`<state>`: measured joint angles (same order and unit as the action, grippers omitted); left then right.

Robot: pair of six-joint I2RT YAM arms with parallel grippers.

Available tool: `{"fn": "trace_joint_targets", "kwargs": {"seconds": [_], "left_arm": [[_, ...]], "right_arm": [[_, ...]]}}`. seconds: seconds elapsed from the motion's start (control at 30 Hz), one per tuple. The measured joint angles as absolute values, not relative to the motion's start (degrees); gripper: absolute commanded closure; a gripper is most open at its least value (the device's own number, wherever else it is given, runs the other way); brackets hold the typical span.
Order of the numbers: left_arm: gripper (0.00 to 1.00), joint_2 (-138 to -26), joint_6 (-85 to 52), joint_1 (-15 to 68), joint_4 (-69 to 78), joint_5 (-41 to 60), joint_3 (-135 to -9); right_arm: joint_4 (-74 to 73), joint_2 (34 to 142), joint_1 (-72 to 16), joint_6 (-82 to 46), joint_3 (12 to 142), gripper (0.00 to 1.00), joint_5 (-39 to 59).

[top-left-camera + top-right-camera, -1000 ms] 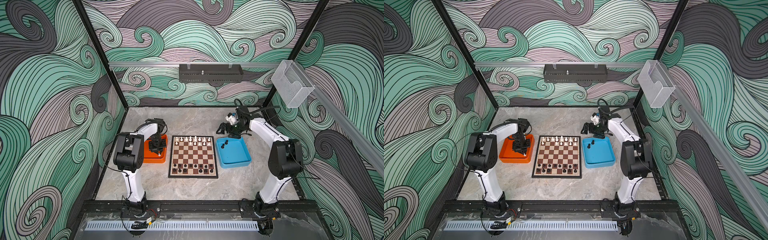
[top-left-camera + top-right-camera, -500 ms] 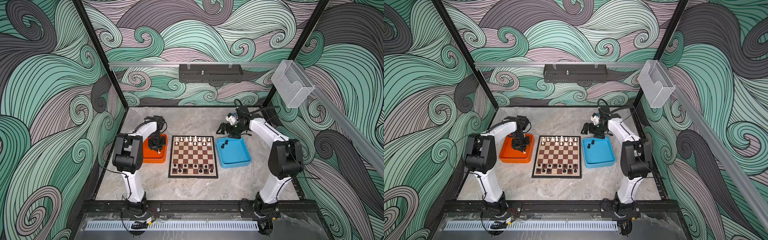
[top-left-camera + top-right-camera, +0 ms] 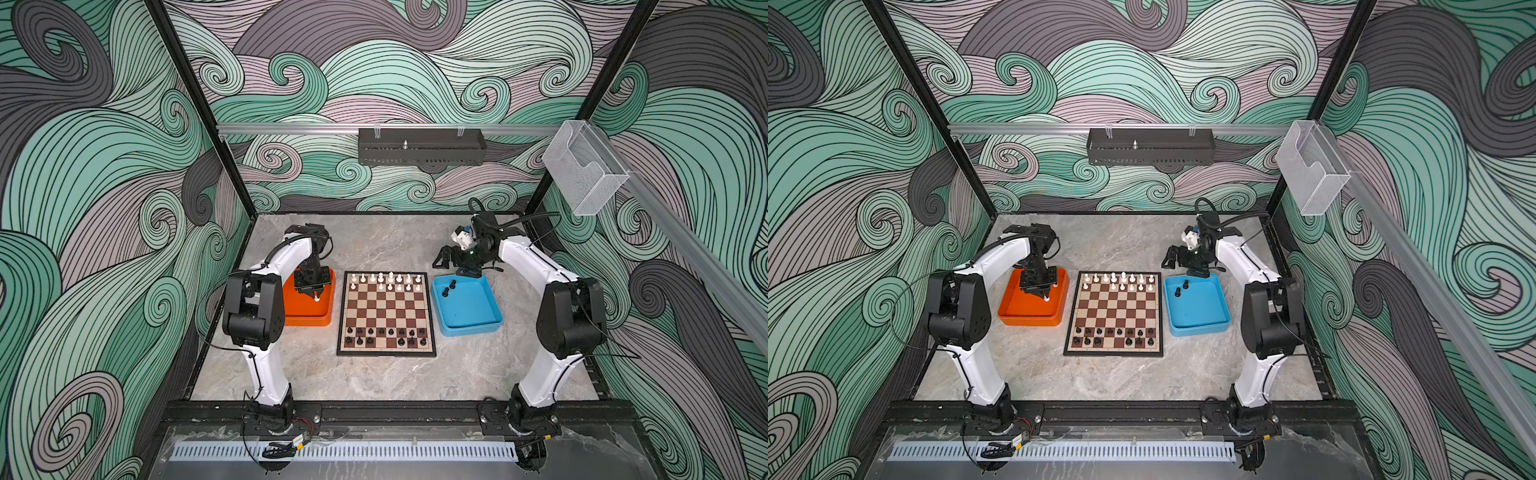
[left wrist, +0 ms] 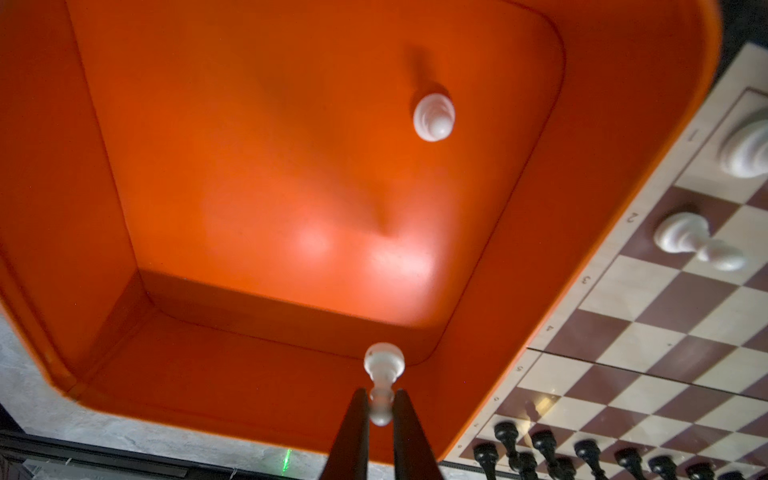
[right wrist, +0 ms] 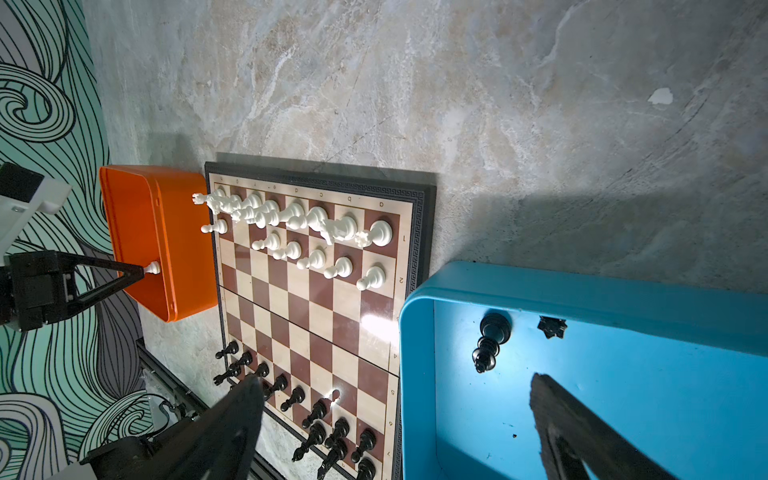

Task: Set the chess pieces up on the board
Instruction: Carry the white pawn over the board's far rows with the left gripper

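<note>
The board (image 3: 386, 309) lies mid-table, with white chess pieces (image 3: 384, 279) on its two far rows and black ones (image 3: 386, 336) on its two near rows. My left gripper (image 3: 314, 294) (image 4: 380, 395) is shut on a white pawn (image 4: 383, 365) (image 3: 1046, 298) and holds it over the orange tray (image 3: 309, 320). Another white pawn (image 4: 433, 117) stands on that tray's floor. My right gripper (image 3: 444, 259) (image 5: 395, 384) hangs open and empty over the far edge of the blue tray (image 3: 469, 328). Two black pieces (image 3: 453, 284) (image 5: 490, 345) lie in the blue tray.
The orange tray sits against the board's left side and the blue tray against its right side. A black rack (image 3: 419, 147) and a white wire-mesh bin (image 3: 586, 174) hang on the rails above the back of the marble table (image 3: 374, 382).
The left arm's wrist has risen slightly while its gripper stays shut on the pawn over the orange tray. The right arm has not moved.
</note>
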<state>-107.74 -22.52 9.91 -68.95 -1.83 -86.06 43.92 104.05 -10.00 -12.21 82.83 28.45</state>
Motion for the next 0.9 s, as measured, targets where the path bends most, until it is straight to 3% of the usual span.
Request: {"fn": "trace_joint_targets", "kwargs": {"seconds": [0.53,0.9], "left_arm": [[0.85,-108.8,-21.5,17.7,-73.8,-2.4,-98.7],[0.85,-118.1,-21.4,24.2,-73.8,-1.0,-105.5]], "right_arm": [[43.9,102.3,-10.0,-12.2,82.7,0.00,28.2],[44.1,100.1,-10.0,-12.1,80.6,0.00,26.9]]}}
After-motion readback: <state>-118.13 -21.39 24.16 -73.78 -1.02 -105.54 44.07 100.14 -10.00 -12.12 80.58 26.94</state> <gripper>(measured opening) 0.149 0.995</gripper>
